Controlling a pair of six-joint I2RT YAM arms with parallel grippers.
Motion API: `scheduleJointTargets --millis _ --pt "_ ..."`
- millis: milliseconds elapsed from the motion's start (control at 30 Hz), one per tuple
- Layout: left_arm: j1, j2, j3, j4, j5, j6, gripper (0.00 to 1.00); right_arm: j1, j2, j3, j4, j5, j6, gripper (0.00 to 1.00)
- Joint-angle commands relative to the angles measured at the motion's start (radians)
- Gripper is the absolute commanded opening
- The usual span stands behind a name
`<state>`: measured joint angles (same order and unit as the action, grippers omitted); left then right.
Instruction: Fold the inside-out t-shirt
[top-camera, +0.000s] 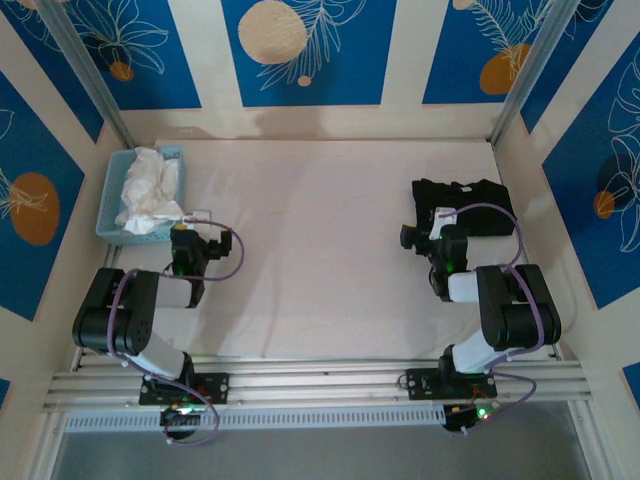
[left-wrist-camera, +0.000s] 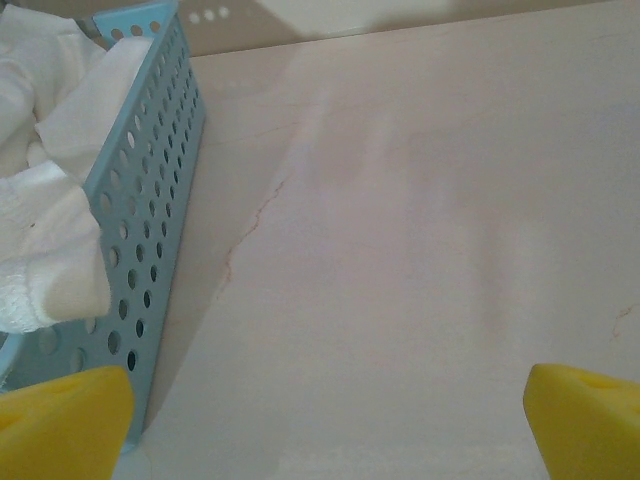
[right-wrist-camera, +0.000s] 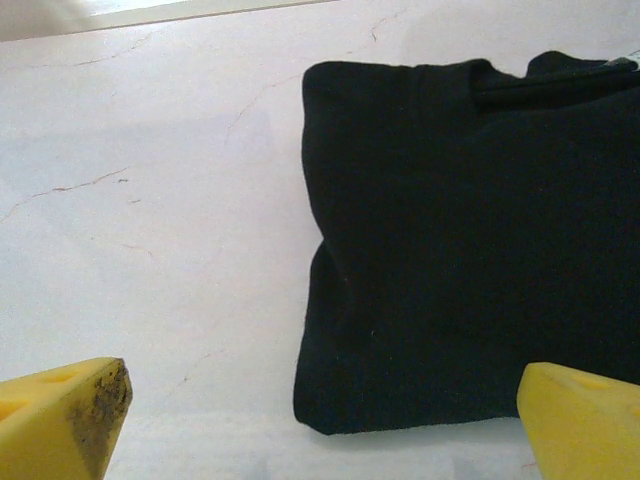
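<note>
At the far left of the bench (top-camera: 320, 240) stands a blue perforated basket (top-camera: 112, 205) with a crumpled white cloth (top-camera: 150, 190) heaped in it and spilling over its near rim. The left hand (top-camera: 187, 240) sits just beside the basket's near right corner. In the left wrist view, the basket (left-wrist-camera: 150, 230) wall runs along the left, the white cloth (left-wrist-camera: 50, 250) bulges over it, and the left hand (left-wrist-camera: 322, 425) is released, its yellow fingertips (left-wrist-camera: 65, 415) spread wide over bare bench with nothing between them. The middle of the bench is pale and faintly veined. To the right, the black shirt (top-camera: 465, 205) lies flat near the far right corner as a compact, roughly rectangular block, well apart from the basket. The right hand (top-camera: 432, 238) hangs at its near left edge. In the right wrist view, the shirt (right-wrist-camera: 460, 240) has straight left and near edges, with the collar on its far side. The right hand (right-wrist-camera: 322, 425) is released too, grasping nothing, one soiled fingertip (right-wrist-camera: 75, 415) over bare bench and the other at the shirt's near edge.
</note>
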<state>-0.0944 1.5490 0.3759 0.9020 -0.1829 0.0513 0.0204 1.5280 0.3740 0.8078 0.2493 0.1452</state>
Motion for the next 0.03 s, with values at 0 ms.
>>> scheduleJointTargets --millis 0 --pt "0.002 0.008 -0.006 0.038 0.022 -0.013 1.0 0.009 -0.005 0.021 0.042 -0.007 -0.018 0.99"
